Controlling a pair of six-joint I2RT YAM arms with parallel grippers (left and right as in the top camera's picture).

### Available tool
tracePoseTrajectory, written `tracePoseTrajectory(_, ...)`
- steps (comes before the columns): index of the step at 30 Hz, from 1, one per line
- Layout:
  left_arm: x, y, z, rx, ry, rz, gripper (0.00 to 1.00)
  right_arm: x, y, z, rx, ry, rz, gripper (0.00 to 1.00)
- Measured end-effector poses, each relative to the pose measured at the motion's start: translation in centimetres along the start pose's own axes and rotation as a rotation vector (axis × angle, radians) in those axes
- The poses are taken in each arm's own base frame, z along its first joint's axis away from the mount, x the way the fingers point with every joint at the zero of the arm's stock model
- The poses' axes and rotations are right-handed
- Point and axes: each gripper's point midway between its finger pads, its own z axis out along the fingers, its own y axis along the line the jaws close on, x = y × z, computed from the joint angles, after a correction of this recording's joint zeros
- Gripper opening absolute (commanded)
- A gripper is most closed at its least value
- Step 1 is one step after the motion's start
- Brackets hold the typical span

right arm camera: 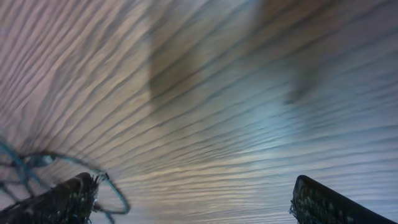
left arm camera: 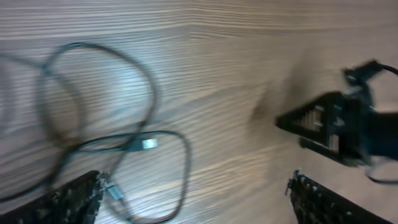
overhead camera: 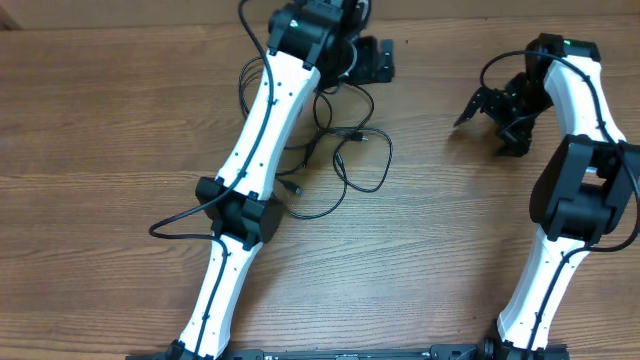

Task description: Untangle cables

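Note:
The cables (overhead camera: 340,150) lie in a loose black tangle on the wooden table, just right of my left arm. From the left wrist their loops (left arm camera: 149,106) spread across the left side, with one silvery plug (left arm camera: 148,144) lying flat and another (left arm camera: 112,190) right beside the left finger (left arm camera: 71,202). My left gripper (overhead camera: 377,60) (left arm camera: 196,186) is open above them, nothing pinched. My right gripper (overhead camera: 485,125) (right arm camera: 196,193) hangs open over bare wood; a cable loop (right arm camera: 115,199) curls by its left finger (right arm camera: 62,202).
The right gripper's black fingers (left arm camera: 336,127) show at the right in the left wrist view, close to my left gripper. The left arm's own thick black cable (overhead camera: 180,220) loops out beside its elbow. The wooden table (overhead camera: 80,120) stretches to the left.

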Motion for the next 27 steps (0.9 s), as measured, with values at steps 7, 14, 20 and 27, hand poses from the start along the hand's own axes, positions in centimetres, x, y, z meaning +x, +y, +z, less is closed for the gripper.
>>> tracePoseTrajectory(7, -1.4, 9.4, -3.6, -0.194, -0.007, -0.149, 1.00, 2.1, 4.8, 1.5, -0.059, 0.038, -0.141, 1.00)
tracePoseTrajectory(14, -1.4, 18.4, -7.3, -0.314, 0.014, -0.327, 1.00, 3.8, 11.1, 4.0, -0.083, -0.008, -0.279, 1.00)
tracePoseTrajectory(20, -1.8, 20.5, -8.2, -0.332, -0.003, -0.365, 1.00, 4.4, 15.8, 6.0, -0.061, -0.121, -0.379, 1.00)
tracePoseTrajectory(27, -1.7, 20.4, -8.1, -0.331, -0.001, -0.363, 0.99, 4.8, 18.8, 7.4, 0.035, -0.262, -0.475, 1.00)
